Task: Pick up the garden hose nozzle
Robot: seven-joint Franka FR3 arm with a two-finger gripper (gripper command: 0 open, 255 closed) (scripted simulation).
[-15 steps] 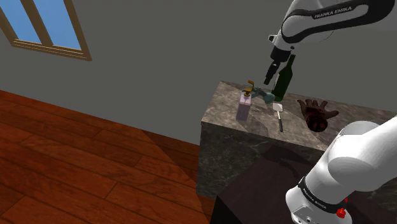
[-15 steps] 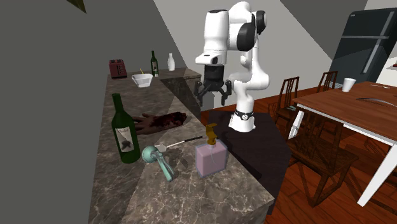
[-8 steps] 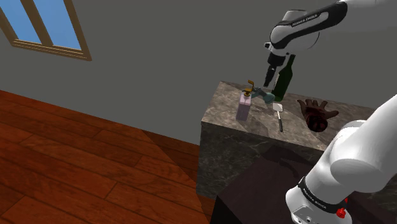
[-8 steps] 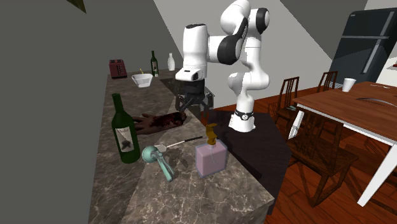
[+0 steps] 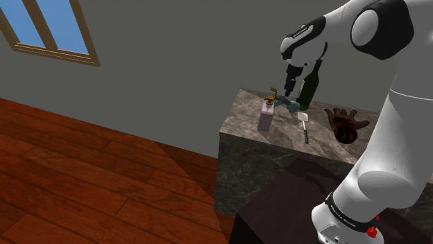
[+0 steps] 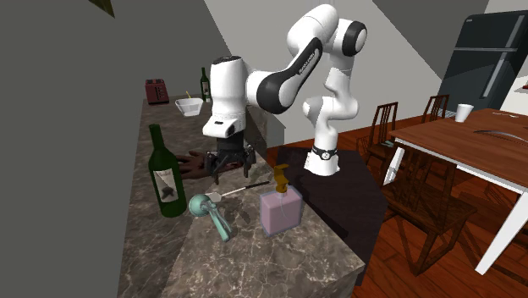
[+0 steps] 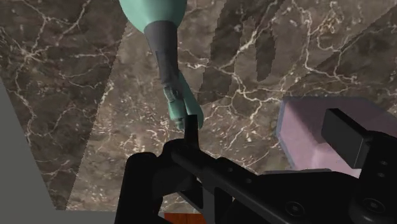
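Nozzle (image 6: 211, 215) between bottle (image 6: 166, 179) and dispenser (image 6: 281, 211)

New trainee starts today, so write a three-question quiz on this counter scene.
1. True or false: the teal garden hose nozzle lies unheld on the dark marbled counter.
2. Which stands nearest the nozzle's round head? A the dark green wine bottle; B a white bowl; C a red toaster.
3. Fill in: the arm's black two-finger gripper hovers above the counter with its fingers ____.
Key: 1 true; 2 A; 3 open.
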